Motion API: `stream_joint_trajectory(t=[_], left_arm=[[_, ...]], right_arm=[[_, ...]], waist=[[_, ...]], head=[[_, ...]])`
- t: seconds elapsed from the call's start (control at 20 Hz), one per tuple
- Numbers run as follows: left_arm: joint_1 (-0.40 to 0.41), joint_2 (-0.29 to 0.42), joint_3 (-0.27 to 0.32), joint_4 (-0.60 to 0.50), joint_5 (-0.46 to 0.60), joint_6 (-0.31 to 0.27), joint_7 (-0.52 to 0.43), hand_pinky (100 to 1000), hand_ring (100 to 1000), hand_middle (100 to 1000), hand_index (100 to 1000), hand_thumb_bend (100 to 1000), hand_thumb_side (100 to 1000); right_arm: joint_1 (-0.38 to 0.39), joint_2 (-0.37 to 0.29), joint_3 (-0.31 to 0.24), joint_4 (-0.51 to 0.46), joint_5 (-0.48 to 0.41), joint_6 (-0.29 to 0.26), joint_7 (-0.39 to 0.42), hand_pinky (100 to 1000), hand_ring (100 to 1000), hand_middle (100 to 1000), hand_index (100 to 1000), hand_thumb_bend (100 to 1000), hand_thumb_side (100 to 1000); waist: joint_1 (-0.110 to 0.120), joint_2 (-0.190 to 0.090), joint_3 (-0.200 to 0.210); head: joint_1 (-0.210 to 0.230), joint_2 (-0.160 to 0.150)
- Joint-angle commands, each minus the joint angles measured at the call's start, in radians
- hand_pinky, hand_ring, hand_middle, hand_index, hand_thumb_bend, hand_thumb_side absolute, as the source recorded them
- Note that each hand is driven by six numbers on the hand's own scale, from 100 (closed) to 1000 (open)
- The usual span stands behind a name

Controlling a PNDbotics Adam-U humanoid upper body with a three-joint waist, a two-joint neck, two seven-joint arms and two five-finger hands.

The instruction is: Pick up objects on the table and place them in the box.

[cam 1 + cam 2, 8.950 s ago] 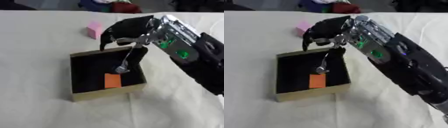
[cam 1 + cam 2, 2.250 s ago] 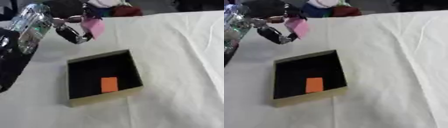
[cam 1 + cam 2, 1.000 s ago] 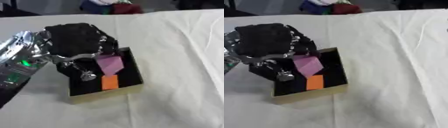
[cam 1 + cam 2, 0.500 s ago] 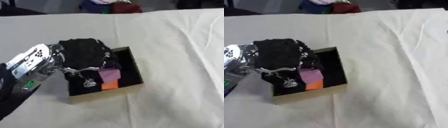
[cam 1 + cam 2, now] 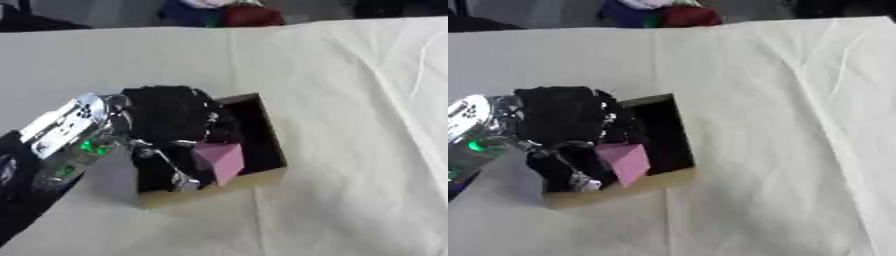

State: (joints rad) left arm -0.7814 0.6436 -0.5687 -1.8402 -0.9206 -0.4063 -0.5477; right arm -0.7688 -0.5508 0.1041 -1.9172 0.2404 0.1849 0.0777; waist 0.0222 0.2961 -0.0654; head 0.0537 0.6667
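The left hand reaches down into the box from the box's left side, its black fingers curled around a pink block — the block sits tilted inside the box, near the front wall. The box itself, dark inside with tan walls, rests on the cream tablecloth; the hand covers most of its left half.

Count: 1 box, dark inside, tan rim. 1 pink block, at the box's near end. 1 robot hand in view, the left, over the box. 1 surface, cloth-covered. Far edge: 1 heap of coloured stuff, blue/red/white, can't split it into items.
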Motion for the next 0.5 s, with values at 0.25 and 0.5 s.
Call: stream_joint_trajectory(t=[0.25,0.5], left_arm=[[-0.004,0.033,0.054,-0.042,-0.035,0.004,0.019,677,854,820,951,320,706],[0.006,0.054,0.107,-0.096,-0.030,0.026,0.037,666,844,811,941,255,594]], right_arm=[[-0.009,-0.014,-0.017,-0.015,-0.004,0.002,-0.004,900,737,623,779,100,931],[-0.007,-0.016,-0.019,-0.017,-0.004,0.001,-0.007,900,738,623,779,100,929]], waist=[[0.000,-0.022,0.000],[0.001,-0.023,0.001]], head=[[-0.004,-0.006],[-0.008,-0.007]])
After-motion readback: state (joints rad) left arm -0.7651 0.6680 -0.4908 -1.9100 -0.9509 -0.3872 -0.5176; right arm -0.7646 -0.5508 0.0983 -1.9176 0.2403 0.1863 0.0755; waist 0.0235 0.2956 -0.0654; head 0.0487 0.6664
